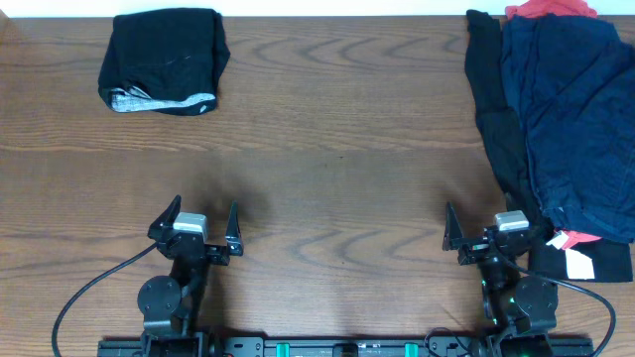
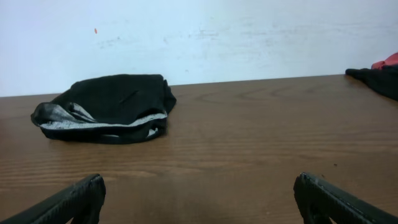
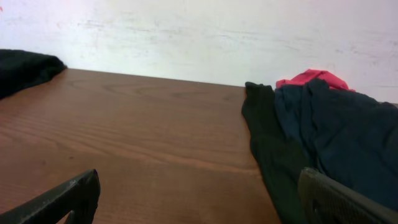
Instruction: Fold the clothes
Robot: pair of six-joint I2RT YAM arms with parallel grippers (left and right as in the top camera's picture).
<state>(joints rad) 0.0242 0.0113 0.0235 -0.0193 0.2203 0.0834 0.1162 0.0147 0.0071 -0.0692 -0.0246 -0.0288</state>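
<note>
Both grippers sit at the near edge of the table, jaws spread wide and holding nothing. The left gripper faces the folded black shorts, grey lining showing, well apart at the far left corner. The right gripper sits just beside an unfolded pile on the right: a black garment by its right finger, contact unclear, then a navy garment and a red garment farthest back.
</note>
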